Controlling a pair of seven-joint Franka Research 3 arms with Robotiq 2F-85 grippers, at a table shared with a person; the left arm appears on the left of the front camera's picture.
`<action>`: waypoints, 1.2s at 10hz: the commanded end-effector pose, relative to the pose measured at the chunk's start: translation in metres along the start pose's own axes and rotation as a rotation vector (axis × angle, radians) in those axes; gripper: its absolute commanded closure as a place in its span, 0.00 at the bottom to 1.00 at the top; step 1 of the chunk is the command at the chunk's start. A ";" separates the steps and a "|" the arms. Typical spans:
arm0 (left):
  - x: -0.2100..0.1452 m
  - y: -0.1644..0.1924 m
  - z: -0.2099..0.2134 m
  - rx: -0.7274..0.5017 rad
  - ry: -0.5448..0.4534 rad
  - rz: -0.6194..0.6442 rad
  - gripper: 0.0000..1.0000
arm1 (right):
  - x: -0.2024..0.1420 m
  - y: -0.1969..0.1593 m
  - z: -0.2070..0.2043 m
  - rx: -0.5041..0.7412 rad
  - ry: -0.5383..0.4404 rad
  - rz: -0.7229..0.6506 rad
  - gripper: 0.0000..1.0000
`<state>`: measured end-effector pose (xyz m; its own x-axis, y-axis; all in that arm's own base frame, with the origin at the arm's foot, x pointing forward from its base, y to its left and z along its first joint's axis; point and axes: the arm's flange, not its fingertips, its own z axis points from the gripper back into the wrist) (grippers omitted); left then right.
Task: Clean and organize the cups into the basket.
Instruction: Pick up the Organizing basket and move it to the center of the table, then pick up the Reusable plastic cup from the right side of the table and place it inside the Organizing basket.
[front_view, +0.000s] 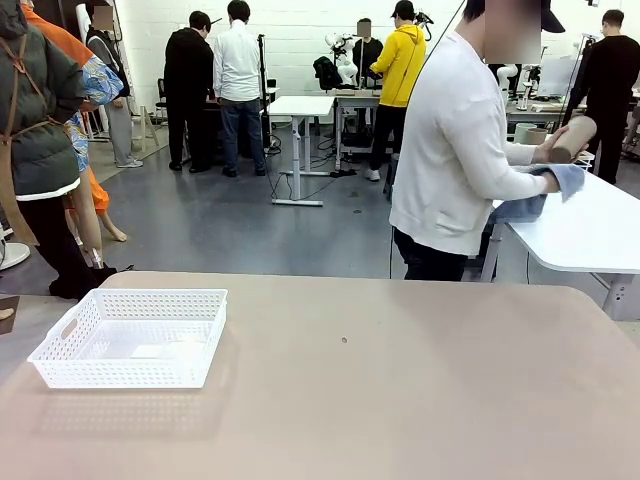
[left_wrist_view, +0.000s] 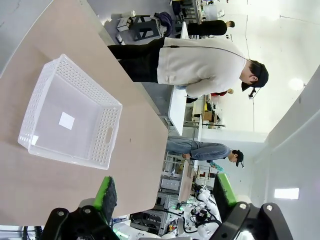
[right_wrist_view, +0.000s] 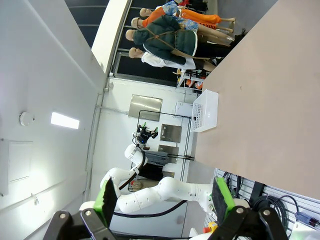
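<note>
The white lattice basket (front_view: 120, 372) stands empty on the left of the tan table (front_view: 400, 400). Beyond the far edge, a person in a white top (front_view: 450, 140) is turned toward a white side table, holding a tan cup (front_view: 572, 138) in one hand and a blue cloth (front_view: 545, 190) under it. In the left wrist view my left gripper (left_wrist_view: 165, 192) is open, high above the table, with the basket (left_wrist_view: 102, 135) ahead of it. My right gripper (right_wrist_view: 164, 200) is open too, with nothing between its fingers, and the basket (right_wrist_view: 206, 111) shows far off.
A white side table (front_view: 590, 235) stands at the far right beside the person. Another tan object (front_view: 527, 133) sits behind the held cup. Several people stand at work tables farther back. My left arm (right_wrist_view: 150, 192) shows in the right wrist view.
</note>
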<state>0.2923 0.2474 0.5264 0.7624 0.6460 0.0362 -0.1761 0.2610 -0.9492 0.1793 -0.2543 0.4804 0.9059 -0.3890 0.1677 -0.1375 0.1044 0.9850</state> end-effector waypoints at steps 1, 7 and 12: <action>-0.002 0.000 -0.002 -0.006 -0.014 0.003 0.00 | -0.001 0.002 0.001 0.008 0.001 0.006 0.00; -0.002 0.000 -0.002 -0.006 -0.014 0.003 0.00 | -0.001 0.002 0.001 0.008 0.001 0.006 0.00; -0.002 0.000 -0.002 -0.006 -0.014 0.003 0.00 | -0.001 0.002 0.001 0.008 0.001 0.006 0.00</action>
<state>0.2923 0.2474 0.5264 0.7624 0.6461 0.0362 -0.1761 0.2610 -0.9492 0.1793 -0.2543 0.4804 0.9059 -0.3890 0.1677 -0.1375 0.1043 0.9850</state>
